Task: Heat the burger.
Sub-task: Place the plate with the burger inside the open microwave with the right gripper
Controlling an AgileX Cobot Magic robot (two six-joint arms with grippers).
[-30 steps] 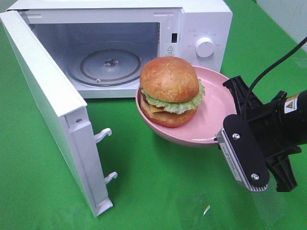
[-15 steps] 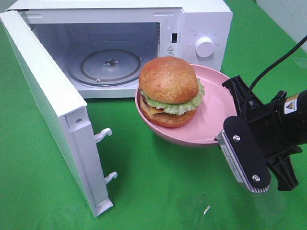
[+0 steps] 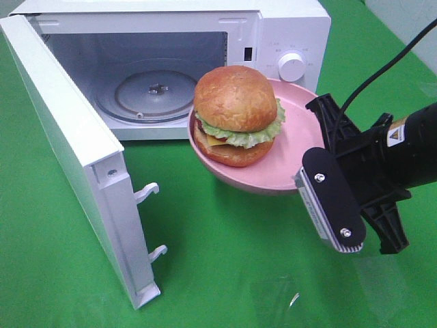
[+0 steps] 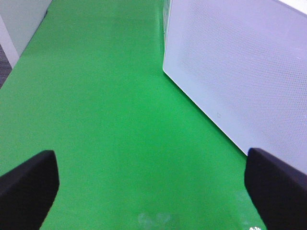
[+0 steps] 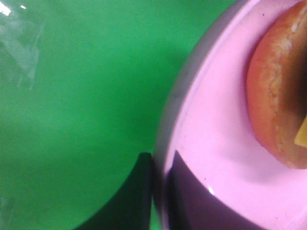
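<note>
Burger (image 3: 235, 116) on pink plate (image 3: 290, 154), rim clamped by right gripper (image 5: 159, 191), just before open microwave (image 3: 287, 34); left gripper (image 4: 153, 187) spread wide.

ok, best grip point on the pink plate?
Pinch the pink plate by its bare rim on the side away from the microwave, coming from the right. The burger sits toward the opposite edge, so that thin raised lip is free; the right gripper is shut on it there.

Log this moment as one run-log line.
right gripper: shut on plate rim | burger: on plate, before open microwave | left gripper: open, empty
</note>
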